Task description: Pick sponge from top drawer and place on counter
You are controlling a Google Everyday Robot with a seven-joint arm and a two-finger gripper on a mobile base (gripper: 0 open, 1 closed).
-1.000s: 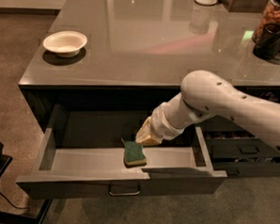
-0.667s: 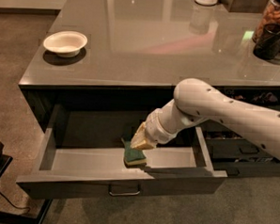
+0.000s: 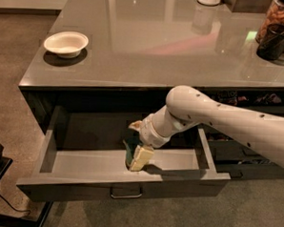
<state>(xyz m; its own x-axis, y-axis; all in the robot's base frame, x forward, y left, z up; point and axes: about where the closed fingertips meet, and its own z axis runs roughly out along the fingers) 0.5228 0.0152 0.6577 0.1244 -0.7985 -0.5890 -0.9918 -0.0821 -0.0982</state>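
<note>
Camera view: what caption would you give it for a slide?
The robot's gripper at the sponge inside the open top drawer, below the counter.

Arm (image 3: 237, 123): smooth white rounded shell, small dark dots spaced along it, ribbed pale collar at the wrist. End effector (image 3: 136, 155) was cream-coloured, located inside the top drawer (image 3: 129, 179).

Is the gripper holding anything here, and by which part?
Seemingly the sponge: the gripper, down in the top drawer, pinches it across its broad faces, tipped on edge.
</note>
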